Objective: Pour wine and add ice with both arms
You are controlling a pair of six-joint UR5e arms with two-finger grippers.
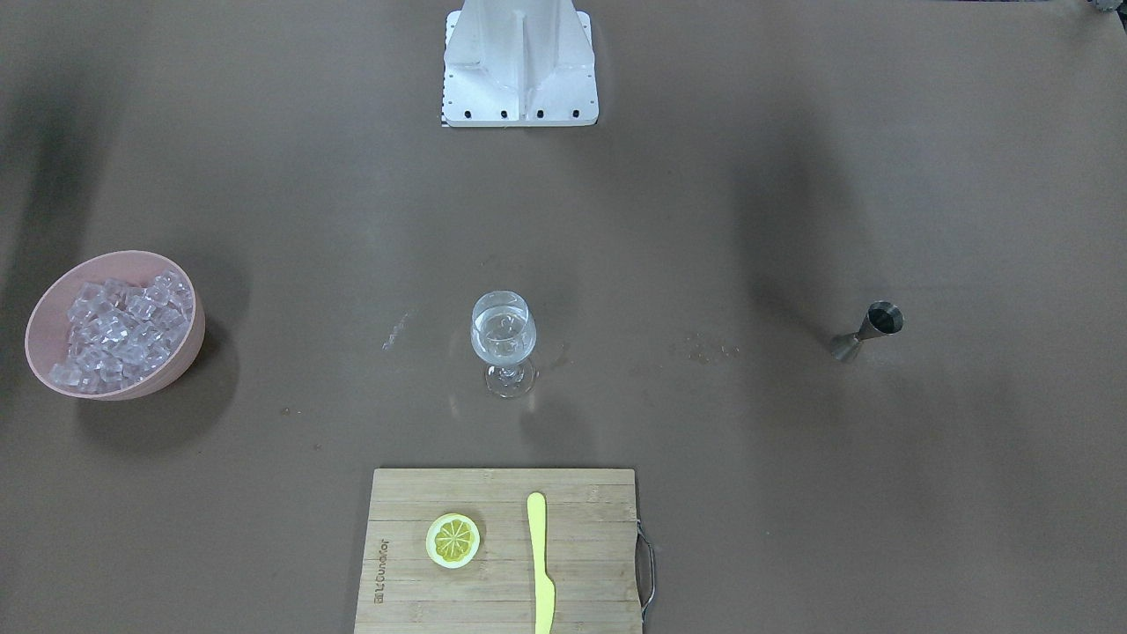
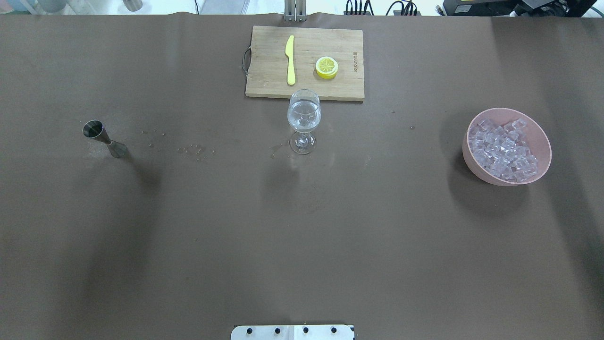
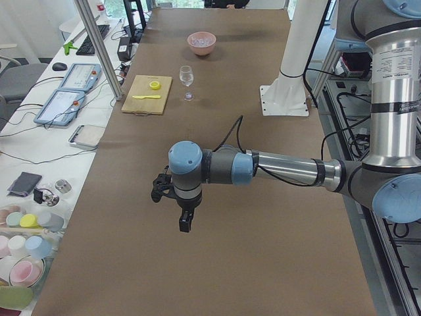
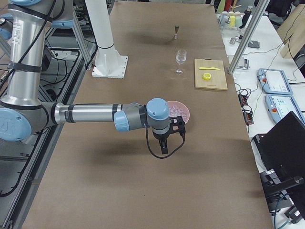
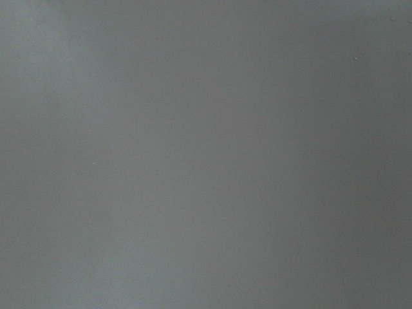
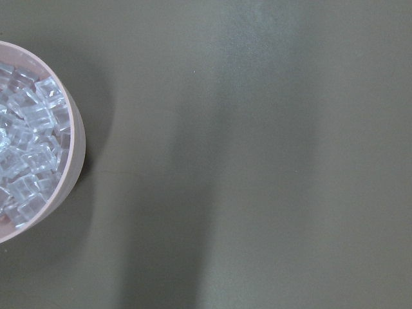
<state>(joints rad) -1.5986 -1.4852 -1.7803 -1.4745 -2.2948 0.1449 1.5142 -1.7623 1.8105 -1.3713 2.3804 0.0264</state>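
Observation:
A stemmed glass (image 1: 503,339) (image 2: 304,115) stands mid-table with clear wine (image 2: 304,119) in its bowl. The ice (image 1: 119,326) (image 2: 504,148) (image 6: 29,167) is heaped in a pink bowl (image 2: 472,163) on the robot's right. A steel jigger (image 1: 867,332) (image 2: 101,137) stands on the robot's left. Both arms show only in the side views. The left gripper (image 3: 186,224) hangs over bare table, far from the glass. The right gripper (image 4: 163,148) hangs just beside the bowl. Whether either is open or shut I cannot tell.
A wooden cutting board (image 2: 264,85) (image 1: 396,608) lies beyond the glass, with a lemon half (image 2: 326,67) and a yellow knife (image 2: 290,59) on it. The white arm base (image 1: 519,66) stands at the robot's edge. Small droplets (image 2: 191,150) speckle the mat between jigger and glass.

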